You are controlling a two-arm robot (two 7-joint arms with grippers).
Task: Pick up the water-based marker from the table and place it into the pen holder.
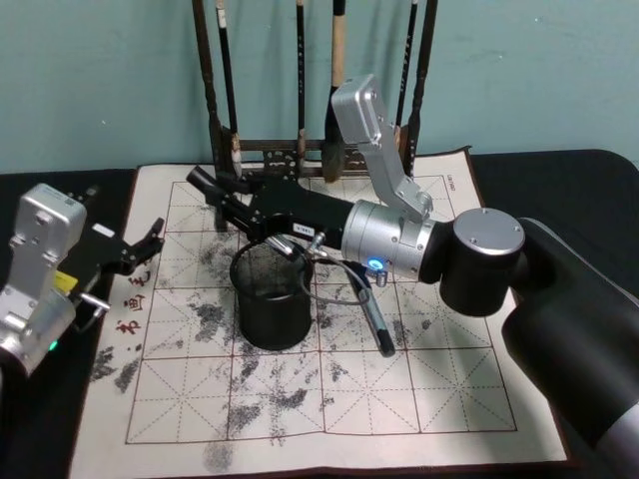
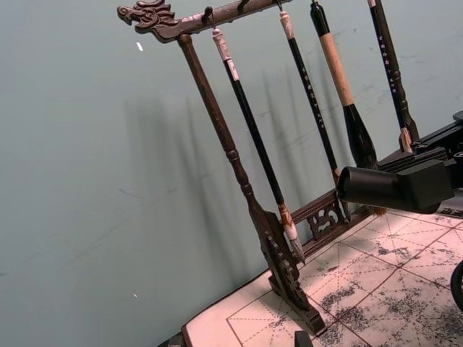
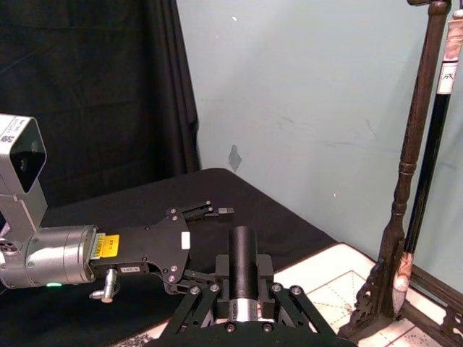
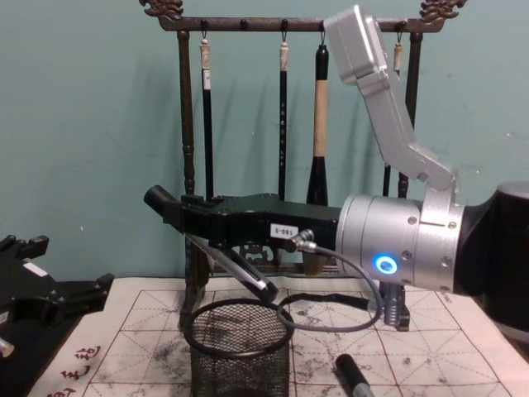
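My right gripper (image 4: pixel 178 213), centre-left in the chest view, is clamped on the black-capped, grey-barrelled water-based marker (image 4: pixel 157 198). The marker's lower end slants over the black wire-mesh cylindrical pen holder (image 4: pixel 240 364) at bottom centre. I'd tip it steeper, sink the end inside the rim, then release. My left gripper (image 1: pixel 150 239) sits parked far left, fingers apart.

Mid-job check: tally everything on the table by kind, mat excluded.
Markers: 2, one in right gripper, one on mat
Pen holder: 1
Brushes: 4
Rack: 1
Total: 8
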